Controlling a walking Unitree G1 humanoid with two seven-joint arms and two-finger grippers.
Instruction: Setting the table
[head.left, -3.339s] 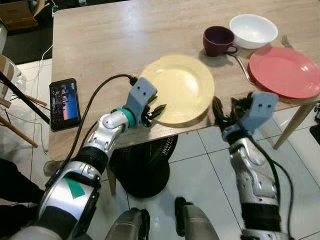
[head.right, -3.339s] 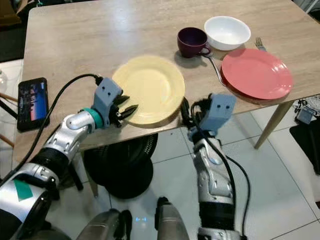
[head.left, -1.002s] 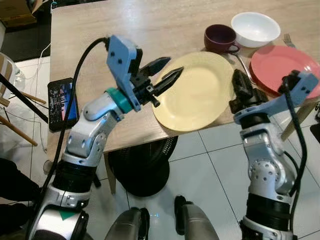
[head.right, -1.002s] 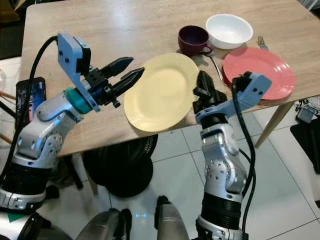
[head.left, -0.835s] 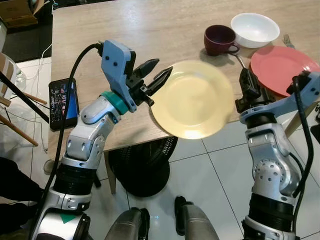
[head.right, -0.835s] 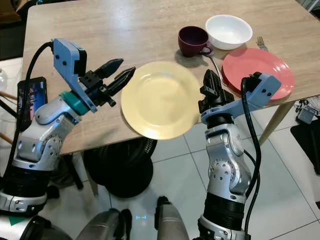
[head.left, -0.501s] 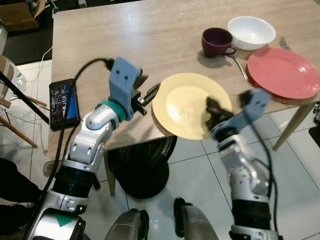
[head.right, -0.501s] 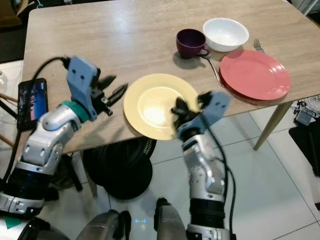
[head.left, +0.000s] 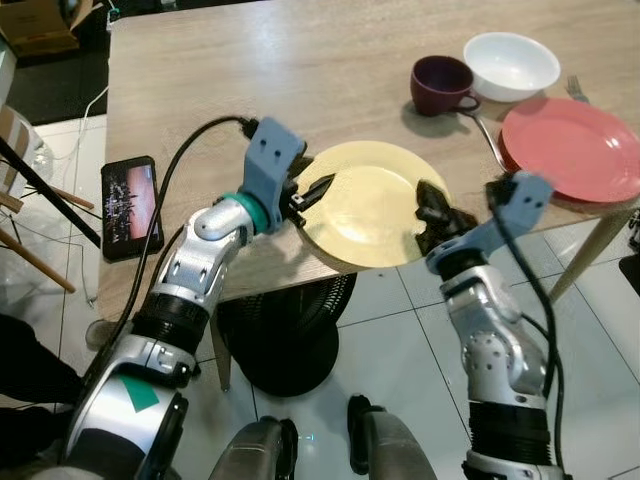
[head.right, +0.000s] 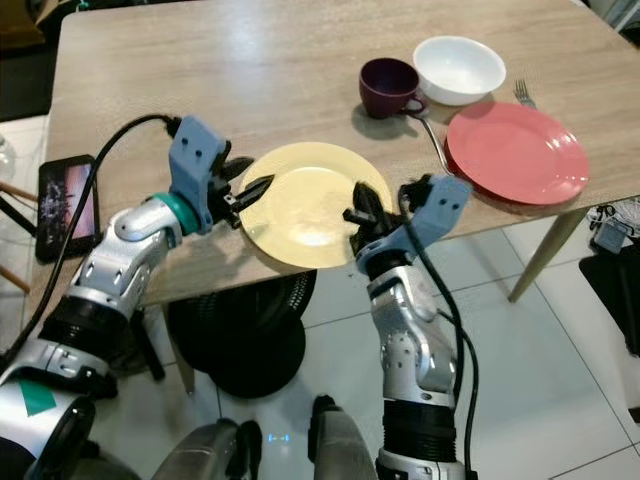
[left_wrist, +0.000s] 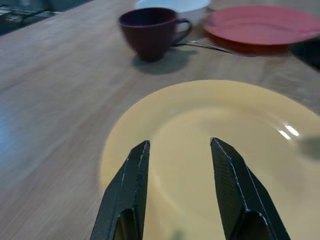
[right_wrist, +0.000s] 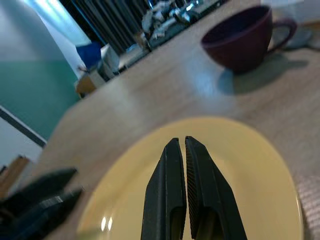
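The yellow plate (head.left: 372, 203) lies flat at the near edge of the wooden table (head.left: 220, 90), part of its rim jutting past that edge, probably so a finger can slip under it. The left gripper (left_wrist: 179, 156) hovers with its jaws spread wide, the plate's middle lying beyond and between them, as if lined up to clamp the rim. The right gripper (right_wrist: 179, 165) reaches over the opposite rim with its jaws pressed nearly together, holding nothing, the plate's centre just below and ahead of its tips, seemingly steadying or nudging it.
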